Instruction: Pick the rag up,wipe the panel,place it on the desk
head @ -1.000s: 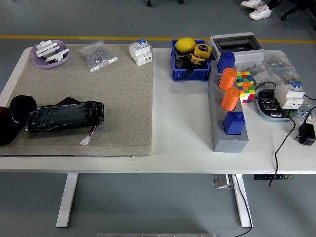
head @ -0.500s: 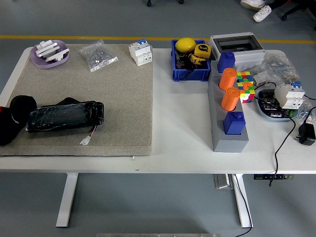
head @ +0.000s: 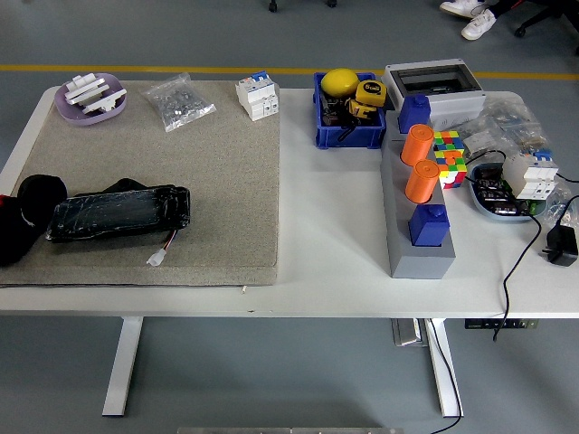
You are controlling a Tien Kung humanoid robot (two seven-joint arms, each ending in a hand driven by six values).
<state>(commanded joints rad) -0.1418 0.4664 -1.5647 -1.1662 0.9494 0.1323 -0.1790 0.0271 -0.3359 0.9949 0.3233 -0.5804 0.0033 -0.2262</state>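
A black panel (head: 118, 213) wrapped in shiny film lies on the beige mat (head: 208, 181) at the left, with a white plug on red wires (head: 160, 255) trailing from its front right corner. Touching its left end is a dark mass (head: 27, 221) that runs off the picture's left edge, with a spot of red at the border. It looks like a black cap or a dark rag, but the black shapes merge and I cannot separate them. My right arm does not show.
On the mat's far side are a purple dish (head: 90, 98), a bag of small parts (head: 179, 101) and a white breaker (head: 257, 96). To the right stand a blue bin (head: 349, 122), a grey block with orange and blue pegs (head: 420, 212), a colour cube (head: 449, 154) and cables.
Nothing on the table has moved. A person's white shoe at the top right edge shifted slightly.
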